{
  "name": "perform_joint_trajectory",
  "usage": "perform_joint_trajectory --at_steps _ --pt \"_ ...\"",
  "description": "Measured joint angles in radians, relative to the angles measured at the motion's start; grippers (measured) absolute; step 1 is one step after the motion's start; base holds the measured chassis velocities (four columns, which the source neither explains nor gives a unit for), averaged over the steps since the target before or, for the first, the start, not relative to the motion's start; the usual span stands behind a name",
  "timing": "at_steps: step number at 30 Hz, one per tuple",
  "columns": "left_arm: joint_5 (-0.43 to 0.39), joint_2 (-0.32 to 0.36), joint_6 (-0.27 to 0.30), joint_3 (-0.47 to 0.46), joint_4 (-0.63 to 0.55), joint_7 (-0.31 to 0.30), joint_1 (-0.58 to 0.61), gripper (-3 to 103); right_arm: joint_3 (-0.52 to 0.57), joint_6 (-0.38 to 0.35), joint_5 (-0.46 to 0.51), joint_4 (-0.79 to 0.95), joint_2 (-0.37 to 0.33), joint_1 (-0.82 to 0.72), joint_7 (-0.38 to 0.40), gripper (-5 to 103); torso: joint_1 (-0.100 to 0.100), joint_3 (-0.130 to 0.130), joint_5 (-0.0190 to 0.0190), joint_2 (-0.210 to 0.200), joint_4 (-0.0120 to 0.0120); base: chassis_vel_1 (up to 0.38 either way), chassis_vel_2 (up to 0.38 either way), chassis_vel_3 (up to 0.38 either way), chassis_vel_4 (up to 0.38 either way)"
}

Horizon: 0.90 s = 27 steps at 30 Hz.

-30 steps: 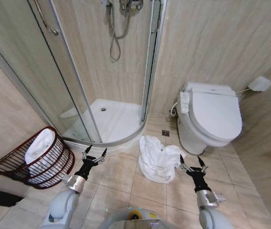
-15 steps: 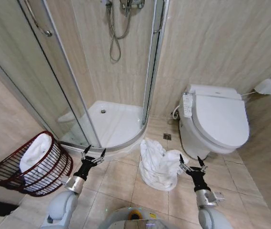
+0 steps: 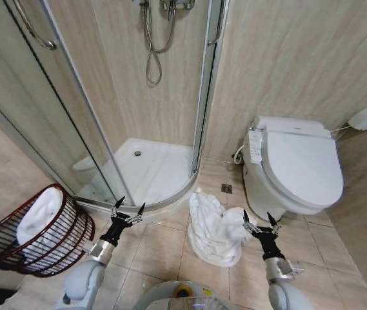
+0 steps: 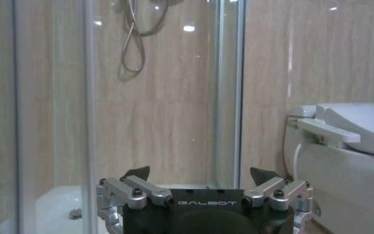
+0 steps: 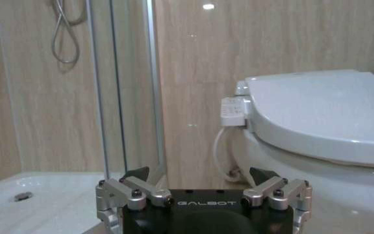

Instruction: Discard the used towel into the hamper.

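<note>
A crumpled white towel (image 3: pixel 214 228) lies on the tiled floor between the shower and the toilet. The hamper (image 3: pixel 61 248), a reddish-brown wire basket tilted against the left wall, holds another white towel (image 3: pixel 36 216). My left gripper (image 3: pixel 129 209) is open and empty, raised between the hamper and the floor towel. The right gripper (image 3: pixel 258 221) is open and empty too, just right of the floor towel. Each wrist view shows its own open fingers, on the left gripper (image 4: pixel 200 172) and on the right gripper (image 5: pixel 199 172), with nothing between them.
A corner shower with glass doors (image 3: pixel 204 97) and a white tray (image 3: pixel 151 169) stands ahead. A white toilet (image 3: pixel 296 169) with its lid shut sits at the right. A floor drain (image 3: pixel 226 188) lies between them. Tiled walls close in on both sides.
The whole head view has shifted: hamper and towel sit lower in the picture, the hamper also further left, so the camera moved. Both grippers hold the same open pose.
</note>
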Motion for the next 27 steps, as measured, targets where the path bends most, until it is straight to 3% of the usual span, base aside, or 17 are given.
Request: perform_joint_trajectory --at_steps 9,14,17,22,27 --pt "-0.023 -0.003 -0.030 -0.001 0.012 -0.002 -0.004 100 0.006 -0.047 0.039 -0.029 -0.021 0.031 0.046 100 0.000 0.000 -0.0002 -0.001 -0.0002 -0.005 -0.027 -0.034 -0.010" --pt "-0.030 -0.010 -0.036 -0.004 0.017 -0.011 0.006 100 0.011 -0.134 0.105 -0.094 -0.068 0.103 0.011 100 0.000 0.000 -0.0002 -0.001 0.0001 0.000 0.000 0.000 0.000" --pt "-0.030 -0.020 -0.039 -0.012 0.015 -0.023 0.018 100 0.009 -0.226 0.155 -0.208 -0.112 0.196 -0.045 100 0.000 0.000 -0.0001 -0.001 0.0002 0.000 0.000 0.000 0.000" --pt "-0.031 -0.025 -0.039 -0.019 0.002 -0.029 0.027 100 0.000 -0.282 0.130 -0.322 -0.138 0.273 -0.081 100 0.000 0.000 0.0001 -0.001 -0.0001 0.000 0.000 0.000 0.000" --pt "-0.029 -0.028 -0.044 -0.026 -0.011 -0.033 0.037 100 -0.036 -0.306 0.004 -0.461 -0.163 0.382 -0.109 100 0.000 0.000 0.0001 0.000 0.0000 0.000 0.000 0.000 0.000"
